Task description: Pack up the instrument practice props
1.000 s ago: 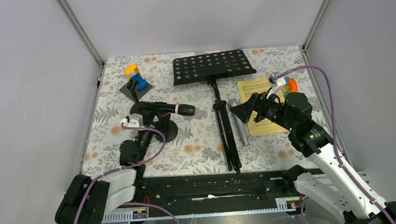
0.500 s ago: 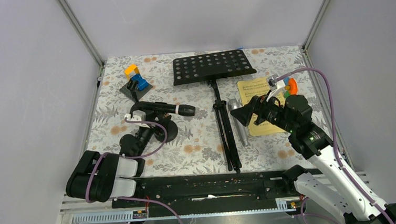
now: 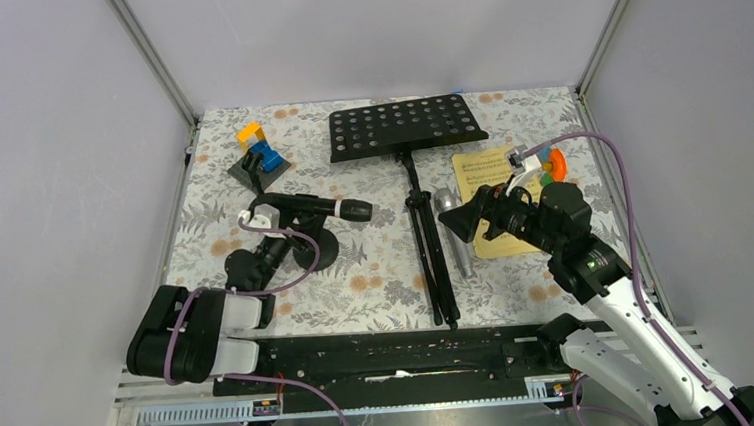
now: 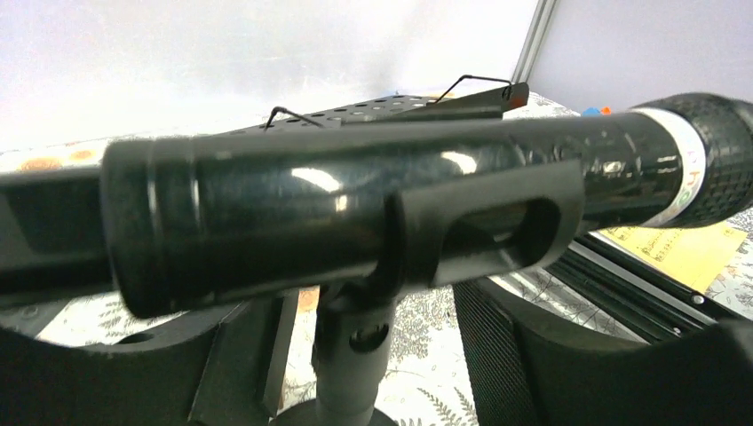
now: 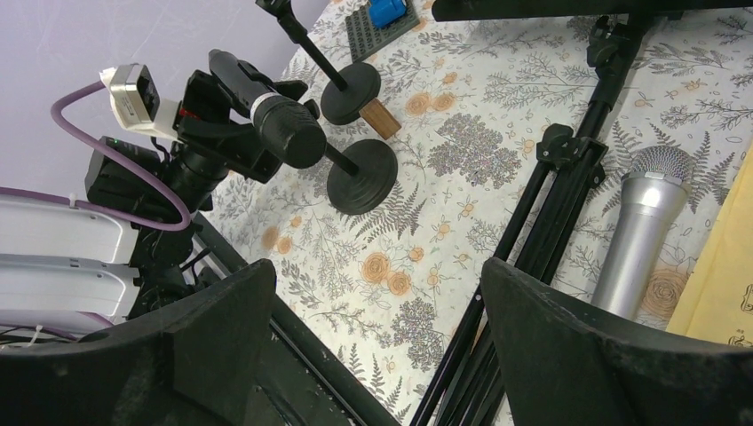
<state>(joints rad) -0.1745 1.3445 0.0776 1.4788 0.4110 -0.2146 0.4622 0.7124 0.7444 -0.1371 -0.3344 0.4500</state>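
Observation:
The black perforated music rack (image 3: 402,126) lies flat at the back, its folded tripod legs (image 3: 434,259) running toward me. Yellow sheet-music pages (image 3: 483,177) lie to the right. The silver microphone (image 3: 454,238) lies beside the legs and also shows in the right wrist view (image 5: 641,226). The black microphone (image 3: 325,209) sits clipped on a disc-based post (image 3: 316,251). A second post (image 5: 349,91) stands behind it. My left gripper (image 4: 355,355) is open, fingers either side of the post (image 4: 353,368) under the microphone (image 4: 355,213). My right gripper (image 5: 377,302) is wide open above the tripod legs (image 5: 533,240).
A yellow-and-blue block build (image 3: 258,147) stands at the back left. A small orange toy (image 3: 553,166) sits by the right wall. Metal frame posts and grey walls close in the flowered mat (image 3: 378,283). A black rail (image 3: 403,350) runs along the near edge.
My left arm has swung its elbow in and kept the gripper at the black microphone's post. My right gripper has barely moved.

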